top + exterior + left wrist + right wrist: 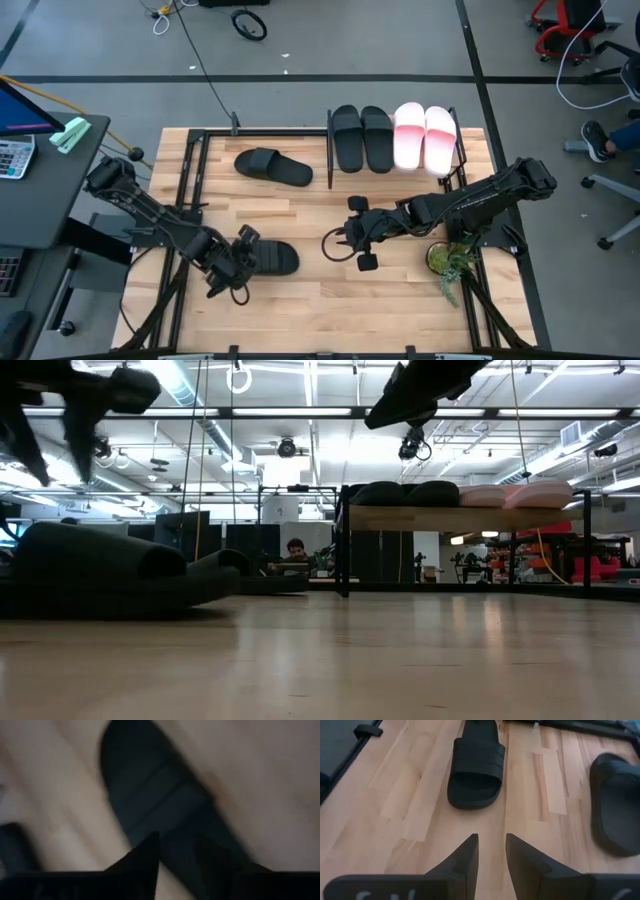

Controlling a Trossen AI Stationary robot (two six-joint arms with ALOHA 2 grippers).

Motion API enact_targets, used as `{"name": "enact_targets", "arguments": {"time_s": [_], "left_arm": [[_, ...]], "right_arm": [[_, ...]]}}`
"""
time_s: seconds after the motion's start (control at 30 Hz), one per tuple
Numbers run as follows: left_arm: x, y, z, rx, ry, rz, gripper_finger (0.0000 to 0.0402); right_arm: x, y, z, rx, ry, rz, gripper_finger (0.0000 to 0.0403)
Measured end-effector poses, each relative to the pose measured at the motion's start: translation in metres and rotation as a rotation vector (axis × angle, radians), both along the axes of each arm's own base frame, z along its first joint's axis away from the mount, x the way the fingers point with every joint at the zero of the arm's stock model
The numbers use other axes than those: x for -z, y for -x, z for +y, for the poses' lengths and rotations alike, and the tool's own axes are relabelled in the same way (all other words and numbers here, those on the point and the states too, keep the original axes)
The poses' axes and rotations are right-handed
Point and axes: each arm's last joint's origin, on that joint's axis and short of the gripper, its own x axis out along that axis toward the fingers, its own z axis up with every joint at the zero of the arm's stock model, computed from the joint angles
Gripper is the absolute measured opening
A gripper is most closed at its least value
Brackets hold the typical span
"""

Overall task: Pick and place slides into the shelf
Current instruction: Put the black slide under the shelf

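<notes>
Four slides (394, 137) sit side by side on the top board of the shelf (330, 160), at the table's (300, 310) far edge. A fifth slide (273, 166) lies on the table just left of the shelf. A sixth slide (270, 258) lies nearer the front left, under the left gripper (240, 262); the right gripper (358, 238) hangs in front of the shelf.

Overhead, table-level, 2 close wrist views

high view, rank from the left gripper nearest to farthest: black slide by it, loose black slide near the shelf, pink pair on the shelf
1. The black slide sandal at the table's front, right at the left gripper.
2. The loose black slide sandal lying behind it, left of the small wooden shelf.
3. The pale pink pair of slides on the shelf's right end, farthest.
</notes>
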Motion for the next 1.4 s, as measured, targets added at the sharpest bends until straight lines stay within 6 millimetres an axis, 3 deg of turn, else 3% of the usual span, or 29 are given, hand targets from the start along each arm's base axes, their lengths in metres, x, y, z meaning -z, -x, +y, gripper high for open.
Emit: {"name": "enact_targets", "arguments": {"time_s": [0.17, 0.3, 0.47, 0.7, 0.9, 1.13, 1.27, 1.4], "left_arm": [[0.006, 0.000, -0.001, 0.116, -0.147, -0.061, 0.0175], [0.027, 0.002, 0.001, 0.140, -0.195, 0.004, 0.0197], [0.051, 0.004, 0.003, 0.135, -0.278, 0.023, 0.0203], [0.055, -0.010, 0.005, 0.073, -0.295, -0.095, 0.0189], [0.053, -0.023, 0.010, 0.028, -0.254, -0.173, 0.0148], [0.047, -0.036, 0.005, 0.020, -0.190, -0.303, 0.0017], [0.042, -0.043, 0.003, 0.024, -0.164, -0.377, 0.0012], [0.032, -0.053, 0.010, -0.080, -0.217, -0.460, 0.0006]], "right_arm": [[0.000, 0.000, 0.000, 0.057, -0.073, 0.004, 0.0103], [0.000, 0.000, 0.000, 0.100, -0.128, 0.009, 0.0103], [0.000, 0.001, 0.004, 0.131, -0.180, 0.014, 0.0103], [0.000, 0.006, 0.023, 0.070, -0.180, 0.019, 0.0103], [0.000, 0.011, 0.035, 0.028, -0.179, 0.023, 0.0103], [0.000, 0.013, 0.041, 0.006, -0.178, 0.025, 0.0103], [0.000, 0.013, 0.041, 0.005, -0.177, 0.025, 0.0103], [0.000, 0.013, 0.041, 0.006, -0.177, 0.024, 0.0103]]}}
